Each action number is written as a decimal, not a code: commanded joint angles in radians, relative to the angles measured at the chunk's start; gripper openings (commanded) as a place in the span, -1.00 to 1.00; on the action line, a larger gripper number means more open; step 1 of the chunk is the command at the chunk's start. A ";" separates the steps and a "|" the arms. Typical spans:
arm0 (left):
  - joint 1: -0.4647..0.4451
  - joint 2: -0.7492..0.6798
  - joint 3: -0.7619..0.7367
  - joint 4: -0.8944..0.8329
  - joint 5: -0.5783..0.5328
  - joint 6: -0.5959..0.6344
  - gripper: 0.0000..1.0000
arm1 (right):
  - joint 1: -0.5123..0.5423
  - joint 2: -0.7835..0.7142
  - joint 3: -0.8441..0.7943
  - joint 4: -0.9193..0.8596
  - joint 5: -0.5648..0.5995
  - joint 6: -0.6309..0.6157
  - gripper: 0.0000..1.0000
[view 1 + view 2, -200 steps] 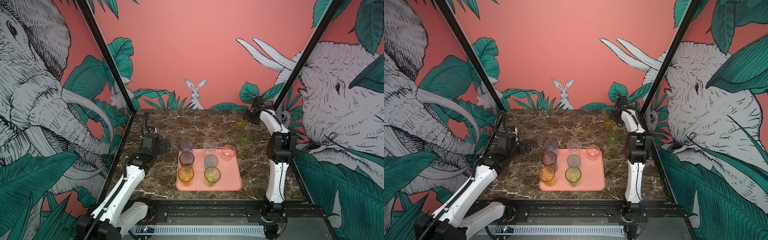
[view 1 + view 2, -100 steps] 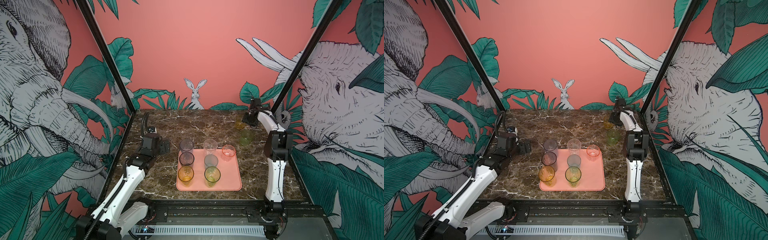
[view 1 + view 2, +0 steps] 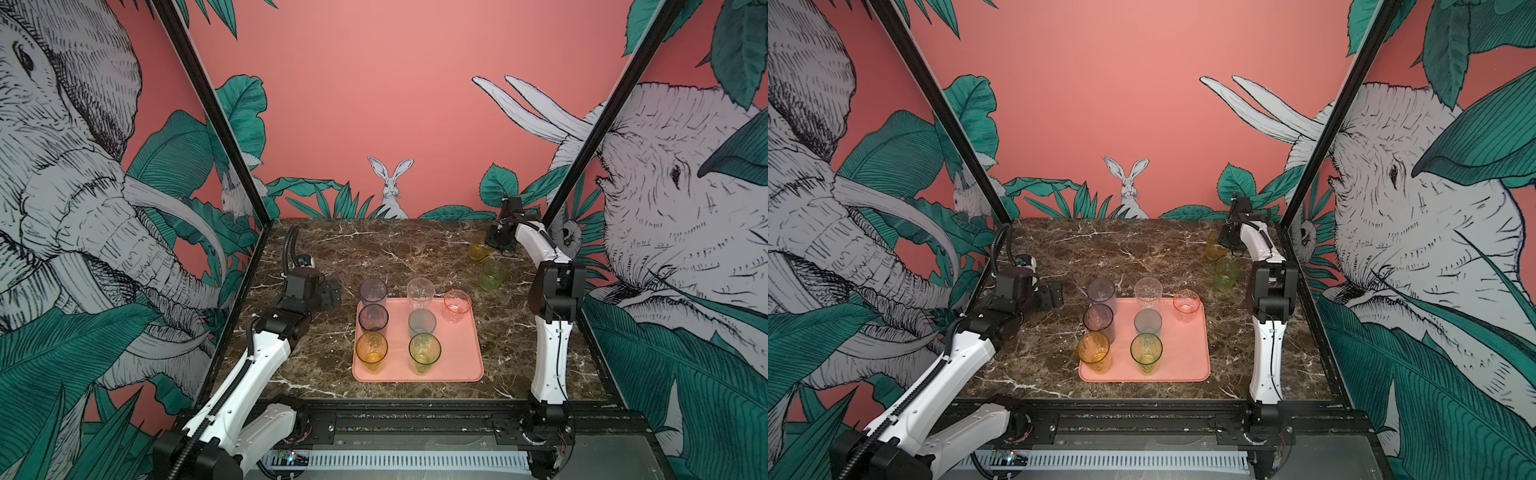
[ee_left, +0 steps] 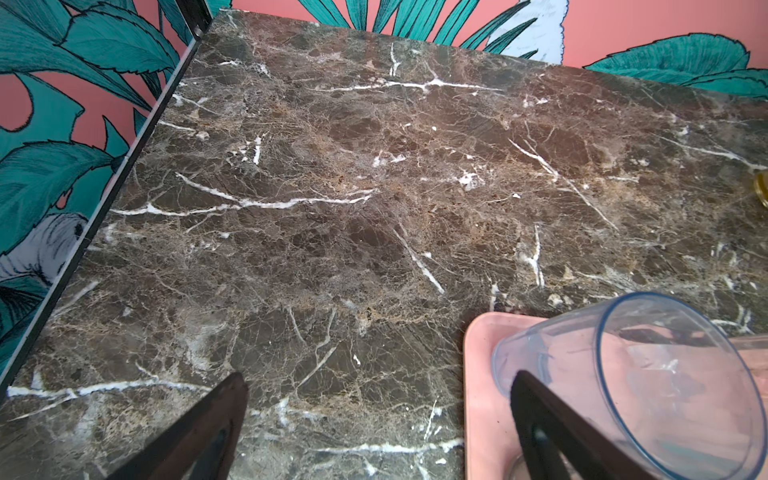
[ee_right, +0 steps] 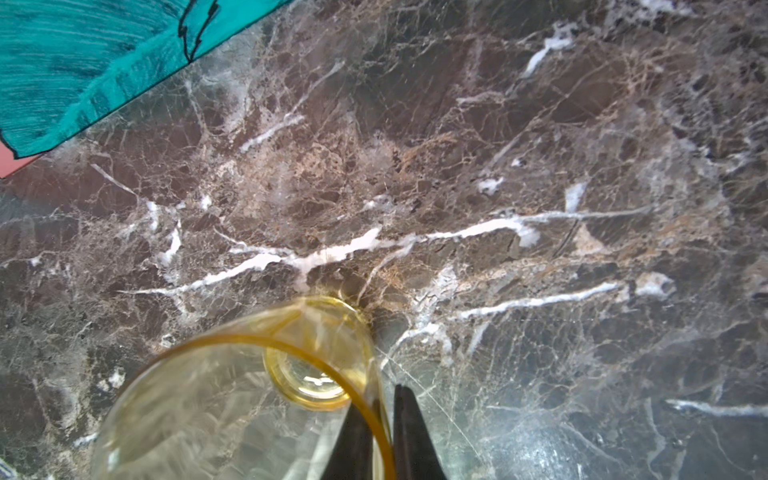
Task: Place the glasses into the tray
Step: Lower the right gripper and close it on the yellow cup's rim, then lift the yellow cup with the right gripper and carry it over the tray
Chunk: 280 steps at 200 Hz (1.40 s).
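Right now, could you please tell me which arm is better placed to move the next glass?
Right: the right fingers pinch the yellow glass by its wall, off the tray; the left fingers hang open by the tray's left edge.

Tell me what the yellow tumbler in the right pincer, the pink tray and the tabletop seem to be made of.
The yellow tumbler: thin, glossy, amber-tinted and see-through; the marble veins show through its wall. Probably plastic, though glass is not excluded.
The tray: uniform salmon, matte, with a soft rounded rim; likely moulded plastic.
The tabletop: brown with white veins and glare patches; polished marble or a marble-look laminate.
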 commanded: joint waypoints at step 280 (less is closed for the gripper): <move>0.005 -0.194 -0.057 -0.090 0.010 -0.033 0.99 | 0.095 -0.558 -0.022 -0.374 0.058 -0.105 -1.00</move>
